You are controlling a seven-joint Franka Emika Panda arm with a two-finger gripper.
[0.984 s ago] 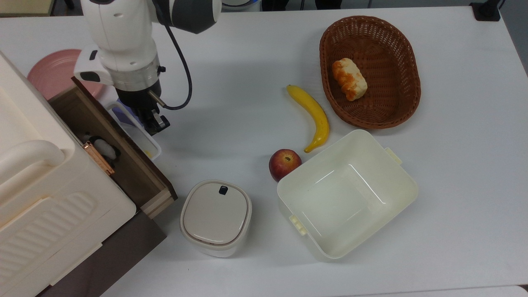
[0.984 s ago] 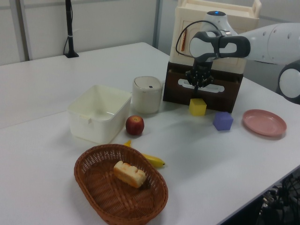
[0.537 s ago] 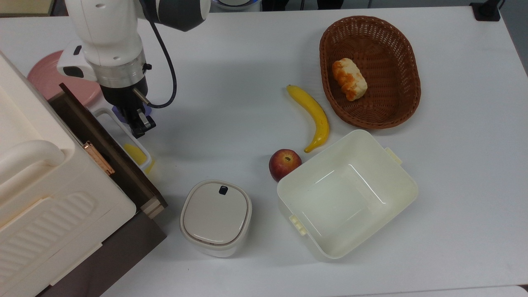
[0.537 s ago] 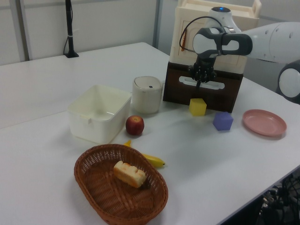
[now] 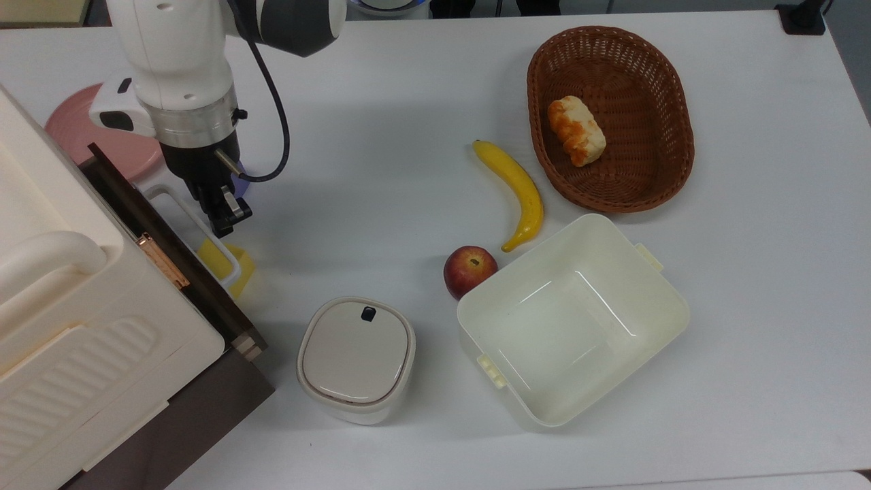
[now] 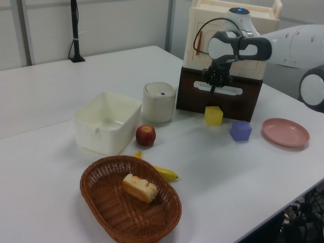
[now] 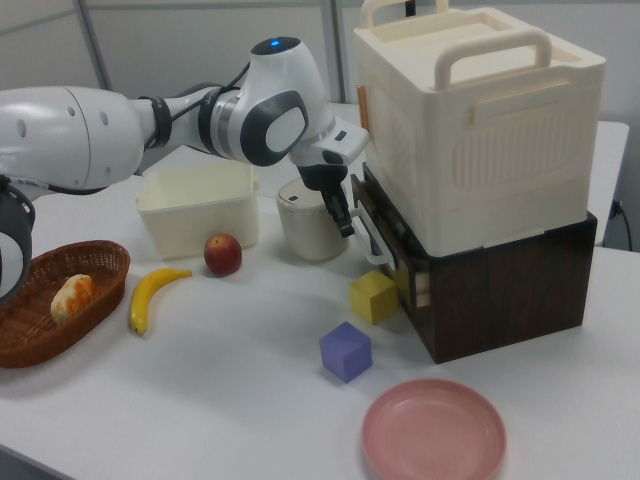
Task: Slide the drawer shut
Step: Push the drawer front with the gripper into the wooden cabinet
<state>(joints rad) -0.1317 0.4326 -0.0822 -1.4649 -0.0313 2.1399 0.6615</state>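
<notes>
The white table [image 6: 61, 91] carries, from near to far in the left view, a wicker basket [image 6: 109, 220], then the drawer [image 6: 218, 95], nearly flush in its dark cabinet. The gripper [image 6: 216, 87] sits at the drawer's white handle [image 5: 194, 228]; its fingers are shut. Grey wall panels [image 6: 121, 23] stand beyond the drawer.

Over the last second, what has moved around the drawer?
The drawer has slid back into the dark cabinet; in the top view its open inside is no longer seen and its front sits nearly flush. The claw, at the white handle, travelled with it toward the top view's left. More of the yellow cube now shows. Banana, apple, basket and tub stayed put.
</notes>
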